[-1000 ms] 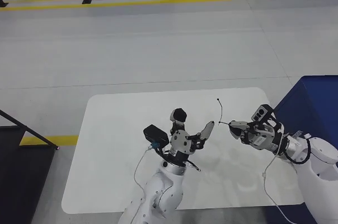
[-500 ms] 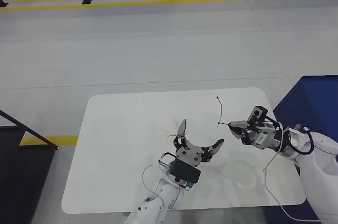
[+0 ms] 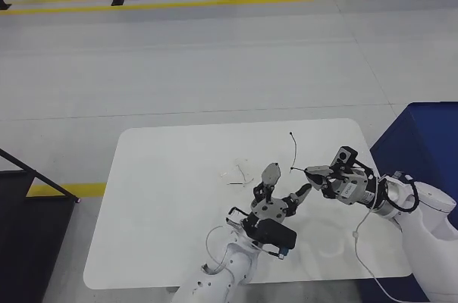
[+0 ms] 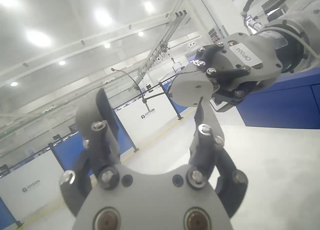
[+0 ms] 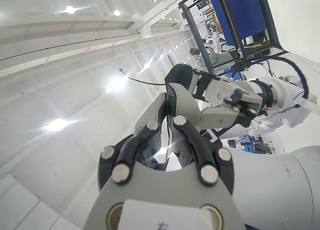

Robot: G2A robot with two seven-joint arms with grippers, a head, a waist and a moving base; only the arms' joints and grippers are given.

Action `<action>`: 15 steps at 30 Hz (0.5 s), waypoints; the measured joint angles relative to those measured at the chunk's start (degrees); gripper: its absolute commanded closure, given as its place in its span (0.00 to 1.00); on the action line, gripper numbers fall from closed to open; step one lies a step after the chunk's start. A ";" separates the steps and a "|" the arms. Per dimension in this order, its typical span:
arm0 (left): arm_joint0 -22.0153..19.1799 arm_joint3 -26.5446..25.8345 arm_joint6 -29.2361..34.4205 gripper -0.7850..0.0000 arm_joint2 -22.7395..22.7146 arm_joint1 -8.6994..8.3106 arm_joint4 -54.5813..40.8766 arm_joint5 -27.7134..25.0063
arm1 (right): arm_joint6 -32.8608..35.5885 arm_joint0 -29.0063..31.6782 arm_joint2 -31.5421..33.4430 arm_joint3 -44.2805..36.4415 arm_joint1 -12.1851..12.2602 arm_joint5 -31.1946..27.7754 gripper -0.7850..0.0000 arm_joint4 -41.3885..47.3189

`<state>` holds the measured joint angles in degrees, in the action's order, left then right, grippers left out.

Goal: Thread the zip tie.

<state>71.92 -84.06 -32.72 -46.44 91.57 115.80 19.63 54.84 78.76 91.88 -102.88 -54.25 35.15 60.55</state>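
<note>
While your right gripper [image 3: 308,172] is clamping both fingers on one end of the thin black zip tie [image 3: 293,150], the rest of the tie is sticking out past the fingertips, in the air over the white table [image 3: 153,227], with its small head at the free end. Your left gripper [image 3: 287,184] is hovering just beside the right one, fingers spread wide and gripping nothing. A small pale scrap [image 3: 236,176] is lying on the table near it.
</note>
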 measured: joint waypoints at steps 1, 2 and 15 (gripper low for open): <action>-0.09 0.10 -0.04 0.53 0.00 0.06 -0.71 -0.22 | 0.00 0.00 0.00 0.00 0.00 0.00 1.00 0.00; -0.22 0.26 -0.20 0.53 -0.05 0.11 -1.29 -0.32 | 0.00 0.00 0.00 0.00 0.00 -0.01 1.00 0.00; -0.15 0.74 -1.51 0.72 -0.26 0.47 -5.87 -1.75 | 0.00 0.00 0.00 0.00 0.00 -0.01 1.00 0.00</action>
<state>71.77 -83.32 -34.23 -46.71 92.03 109.93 17.88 54.83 78.76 91.88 -102.88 -54.25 35.14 60.55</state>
